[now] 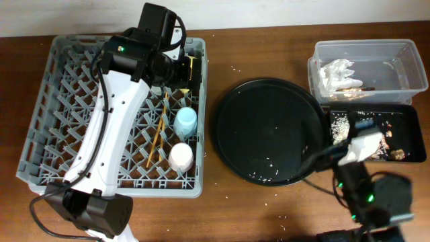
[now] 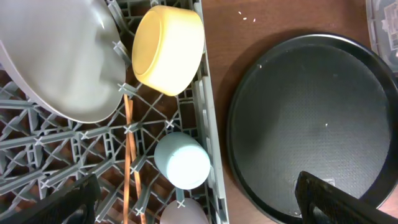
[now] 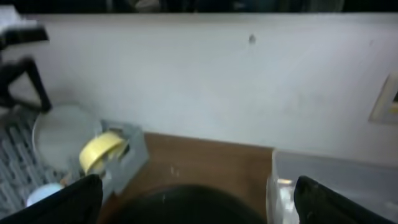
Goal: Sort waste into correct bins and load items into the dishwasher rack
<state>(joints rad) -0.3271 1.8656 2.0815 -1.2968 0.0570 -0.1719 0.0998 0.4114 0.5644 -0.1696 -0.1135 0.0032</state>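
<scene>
The grey dishwasher rack holds the white plate, the yellow bowl, the light blue cup, the pale pink cup and the chopsticks. My left gripper is open and empty above the rack's right side, over the cups. My right gripper is open and empty, raised at the front right, facing the wall. The clear tub holds the white napkin and a wrapper. The shallow black tray holds rice and brown scraps.
The large round black tray lies in the middle with a few rice grains near its front edge. Loose grains lie on the wooden table around it. The right arm's base sits at the front right.
</scene>
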